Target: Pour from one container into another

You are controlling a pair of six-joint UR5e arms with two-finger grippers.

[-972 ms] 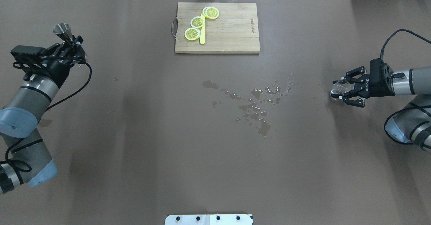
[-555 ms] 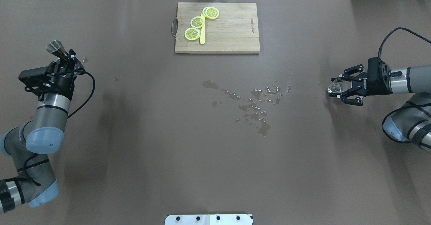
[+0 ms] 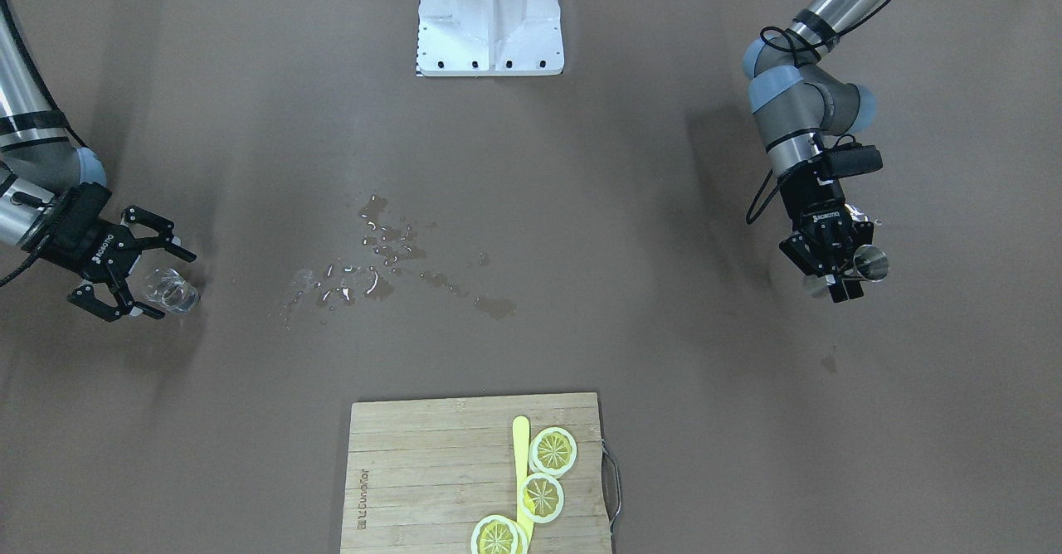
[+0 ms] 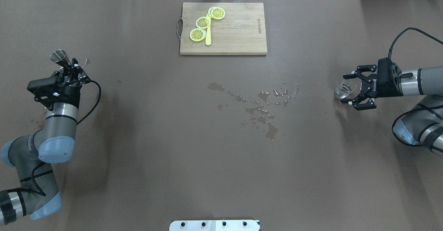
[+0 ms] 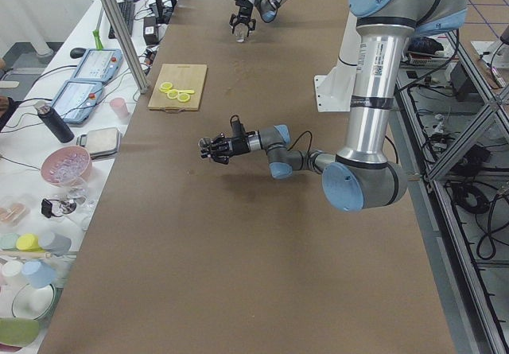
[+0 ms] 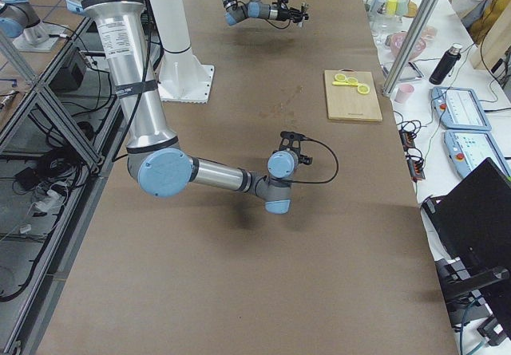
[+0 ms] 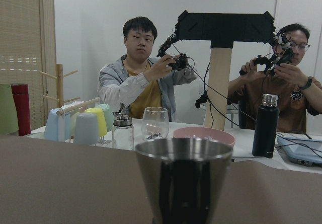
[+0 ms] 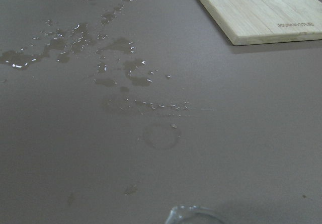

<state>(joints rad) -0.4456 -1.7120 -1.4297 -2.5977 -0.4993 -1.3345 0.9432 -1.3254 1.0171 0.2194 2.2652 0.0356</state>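
Most of the tumbler (image 8: 195,213) off-frame below

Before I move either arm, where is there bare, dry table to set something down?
Widest free patch: the strip between the puddle and the white base plate. Also bare: between the left claw with its metal cup and the puddle, and between the cutting board and the right claw. Avoid the wet middle; the board's handle end holds lemon slices.

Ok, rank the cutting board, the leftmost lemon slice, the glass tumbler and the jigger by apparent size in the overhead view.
1. Wooden cutting board, by far the largest.
2 to 4. Leftmost lemon slice, glass tumbler and steel jigger look about alike. The jigger is partly hidden in the left gripper, so no ranking among them.
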